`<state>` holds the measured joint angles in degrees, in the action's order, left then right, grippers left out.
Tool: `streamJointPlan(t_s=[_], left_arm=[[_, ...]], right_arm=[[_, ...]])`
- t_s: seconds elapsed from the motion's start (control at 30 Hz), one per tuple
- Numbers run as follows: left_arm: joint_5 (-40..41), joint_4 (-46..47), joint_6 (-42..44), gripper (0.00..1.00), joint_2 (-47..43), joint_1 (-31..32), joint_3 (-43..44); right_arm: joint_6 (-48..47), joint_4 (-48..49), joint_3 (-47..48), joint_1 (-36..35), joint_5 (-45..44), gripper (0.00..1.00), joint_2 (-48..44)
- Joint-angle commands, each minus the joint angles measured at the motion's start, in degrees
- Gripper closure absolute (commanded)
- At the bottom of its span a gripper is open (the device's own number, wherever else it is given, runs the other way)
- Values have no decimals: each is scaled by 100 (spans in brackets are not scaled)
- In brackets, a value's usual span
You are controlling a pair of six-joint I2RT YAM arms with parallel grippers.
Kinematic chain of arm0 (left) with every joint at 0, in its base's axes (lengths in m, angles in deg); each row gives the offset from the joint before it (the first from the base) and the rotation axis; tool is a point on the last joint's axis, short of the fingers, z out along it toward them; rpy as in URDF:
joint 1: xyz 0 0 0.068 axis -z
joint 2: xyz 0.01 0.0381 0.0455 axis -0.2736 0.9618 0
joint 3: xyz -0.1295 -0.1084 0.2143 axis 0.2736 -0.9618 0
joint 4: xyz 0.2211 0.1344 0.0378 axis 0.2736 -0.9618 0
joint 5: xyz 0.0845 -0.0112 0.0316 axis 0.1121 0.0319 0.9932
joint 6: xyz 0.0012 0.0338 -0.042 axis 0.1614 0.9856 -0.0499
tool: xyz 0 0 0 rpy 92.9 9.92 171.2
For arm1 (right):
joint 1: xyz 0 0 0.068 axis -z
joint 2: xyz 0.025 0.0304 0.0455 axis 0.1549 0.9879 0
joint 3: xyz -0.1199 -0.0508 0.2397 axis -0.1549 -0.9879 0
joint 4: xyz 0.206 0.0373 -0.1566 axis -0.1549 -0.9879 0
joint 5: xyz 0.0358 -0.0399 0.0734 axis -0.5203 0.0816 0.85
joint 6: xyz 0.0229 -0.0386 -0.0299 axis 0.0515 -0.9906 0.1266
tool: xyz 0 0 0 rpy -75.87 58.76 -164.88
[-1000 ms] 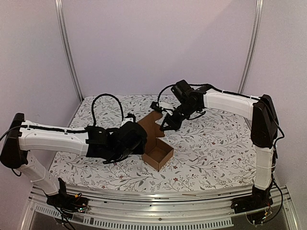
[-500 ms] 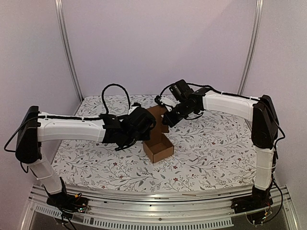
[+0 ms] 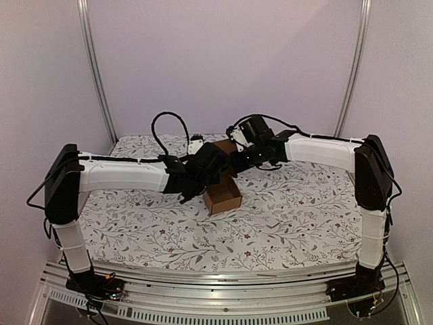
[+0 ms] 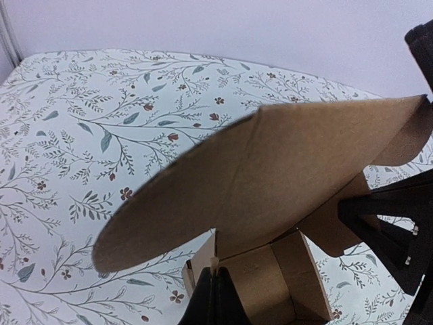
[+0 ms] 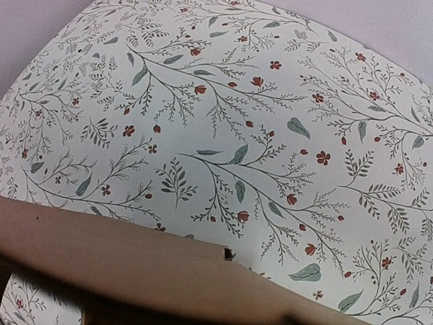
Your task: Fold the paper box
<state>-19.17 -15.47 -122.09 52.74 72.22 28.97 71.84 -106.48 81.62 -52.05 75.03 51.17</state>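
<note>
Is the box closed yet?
No, the box is open on top, with its lid flap raised.

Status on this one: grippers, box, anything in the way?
Left gripper shut at the paper box; right gripper shut by its flap. Box open-topped, flap raised. No obstruction seen.

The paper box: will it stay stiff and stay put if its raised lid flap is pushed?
Probably light: the paper box is thin cardboard, open and empty, so it may slide on the tablecloth. The lid flap is one thin sheet on a fold, so it likely bends.
</note>
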Motion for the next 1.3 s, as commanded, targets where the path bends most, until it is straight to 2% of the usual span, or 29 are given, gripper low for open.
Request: streamJointPlan(t_s=[0.0,0.2,0.53,0.8,1.07,1.27], left_arm=[[401,435,2,100,315,-53,268],[528,516,-37,100,672,-12,442],[1107,513,-146,100,719,401,87],[1225,403,-536,100,531,523,-285],[1294,486,-697,100,319,569,-737],[1433,516,-682,100,307,674,-930]], right_arm=[[439,303,-147,-51,-254,100,-179],[475,525,-487,-152,-453,100,-258],[729,1260,-1565,-402,-539,100,-717],[1170,1256,-1707,-573,-351,99,-844],[1260,1018,-1775,-658,205,84,-1088],[895,798,-1920,-644,701,73,-1336]])
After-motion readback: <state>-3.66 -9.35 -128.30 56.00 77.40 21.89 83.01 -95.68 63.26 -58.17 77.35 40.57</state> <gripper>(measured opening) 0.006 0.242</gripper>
